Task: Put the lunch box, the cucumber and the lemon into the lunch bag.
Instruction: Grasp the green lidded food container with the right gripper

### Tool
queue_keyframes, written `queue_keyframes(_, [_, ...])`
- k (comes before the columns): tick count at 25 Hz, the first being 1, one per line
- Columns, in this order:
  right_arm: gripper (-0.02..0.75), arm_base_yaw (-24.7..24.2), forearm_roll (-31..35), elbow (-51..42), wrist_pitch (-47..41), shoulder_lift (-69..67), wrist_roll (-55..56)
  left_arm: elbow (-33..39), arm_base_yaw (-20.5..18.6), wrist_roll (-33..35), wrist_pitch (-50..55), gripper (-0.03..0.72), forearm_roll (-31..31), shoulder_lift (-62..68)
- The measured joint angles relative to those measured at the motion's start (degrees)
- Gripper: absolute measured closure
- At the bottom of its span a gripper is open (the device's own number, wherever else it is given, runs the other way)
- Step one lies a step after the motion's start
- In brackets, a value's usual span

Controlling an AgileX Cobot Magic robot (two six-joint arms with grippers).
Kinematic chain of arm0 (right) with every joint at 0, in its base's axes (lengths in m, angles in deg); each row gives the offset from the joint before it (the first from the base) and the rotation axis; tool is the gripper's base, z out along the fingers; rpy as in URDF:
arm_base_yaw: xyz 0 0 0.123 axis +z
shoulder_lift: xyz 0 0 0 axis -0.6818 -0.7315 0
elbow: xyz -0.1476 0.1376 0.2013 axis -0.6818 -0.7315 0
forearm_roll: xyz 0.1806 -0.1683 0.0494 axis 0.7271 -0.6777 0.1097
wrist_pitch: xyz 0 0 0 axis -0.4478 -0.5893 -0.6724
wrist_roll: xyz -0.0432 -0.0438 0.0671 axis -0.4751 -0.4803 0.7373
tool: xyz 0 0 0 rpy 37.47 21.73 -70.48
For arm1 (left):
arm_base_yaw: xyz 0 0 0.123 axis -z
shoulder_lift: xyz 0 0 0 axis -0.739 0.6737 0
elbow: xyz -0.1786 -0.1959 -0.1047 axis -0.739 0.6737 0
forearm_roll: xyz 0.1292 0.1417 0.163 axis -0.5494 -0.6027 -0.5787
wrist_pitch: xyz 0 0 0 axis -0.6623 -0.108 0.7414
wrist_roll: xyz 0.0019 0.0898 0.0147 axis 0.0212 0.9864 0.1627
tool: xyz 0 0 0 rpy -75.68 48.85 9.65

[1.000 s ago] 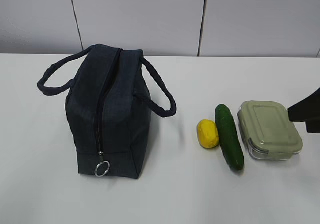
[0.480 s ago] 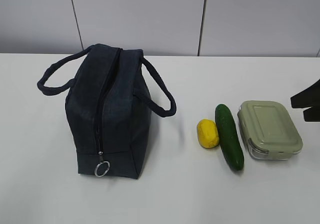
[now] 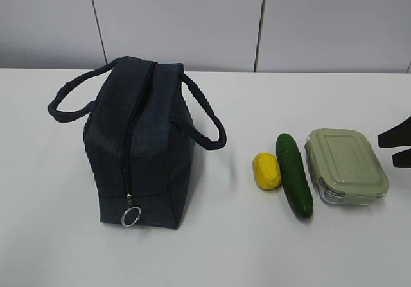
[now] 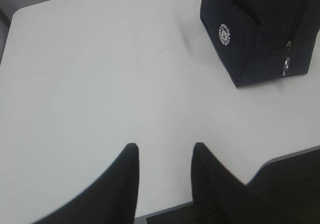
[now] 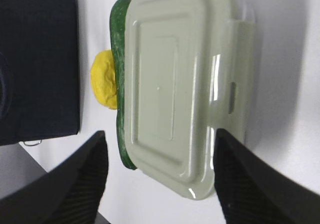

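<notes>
**Three items lined up beside a zipped lunch bag, both grippers empty**

In the exterior view, the lunch bag (image 3: 140, 142) stood on the left half of the white table (image 3: 58, 235), its top zipper (image 3: 131, 136) run shut down to a silver ring pull (image 3: 131, 217) hanging at the near end, and its two loop handles (image 3: 200, 115) flopped out to either side. Well apart from it on the right lay three things in a row: the lemon (image 3: 267, 171), the cucumber (image 3: 295, 174) just beside it with its length running toward the camera, and the lunch box (image 3: 346, 165) next to the cucumber, sage-green lid up. The right gripper (image 3: 397, 147) poked in at the right edge of the frame, beside the lunch box and not touching it, its two dark fingers spread.

In the left wrist view, the left gripper (image 4: 163, 156) hovered over bare tabletop, its fingers (image 4: 125, 176) parted with nothing between them. The lunch bag (image 4: 260, 31) sat in the upper right corner, showing a small white round logo (image 4: 225, 34) on its end panel and a strip of zipper along its right side.

In the right wrist view, the right gripper (image 5: 160, 149) hung above the lunch box (image 5: 175, 83) with its fingers (image 5: 82, 179) wide apart, one on each side of the lid's near end and gripping nothing. The cucumber (image 5: 118, 43) peeked out along the left edge of the box, the lemon (image 5: 104, 79) lay beyond it, and the lunch bag (image 5: 37, 58) filled the left side.
</notes>
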Motion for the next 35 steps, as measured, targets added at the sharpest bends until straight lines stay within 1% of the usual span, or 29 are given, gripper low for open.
queue_keyframes(2, [0.201,-1.51,1.58,0.09,0.1,-0.71,-0.8,0.0,0.0,0.0,0.0,0.449,0.0,0.0])
queue_keyframes(4, [0.16,-2.02,2.84,0.09,0.21,-1.36,-1.87,0.0,0.0,0.0,0.0,0.449,0.0,0.0])
queue_keyframes(8, [0.135,-2.02,4.11,0.65,0.21,-3.6,-5.51,0.0,0.0,0.0,0.0,0.449,0.0,0.0])
queue_keyframes(19, [0.133,-1.75,4.69,5.85,0.21,-10.48,-11.23,0.0,0.0,0.0,0.0,0.449,0.0,0.0])
queue_keyframes(25, [0.133,0.66,5.16,6.14,0.32,-12.72,-14.9,0.0,0.0,0.0,0.0,0.449,0.0,0.0])
queue_keyframes(35, [0.133,2.88,5.54,9.14,-0.32,-17.14,-15.51,0.0,0.0,0.0,0.0,0.449,0.0,0.0])
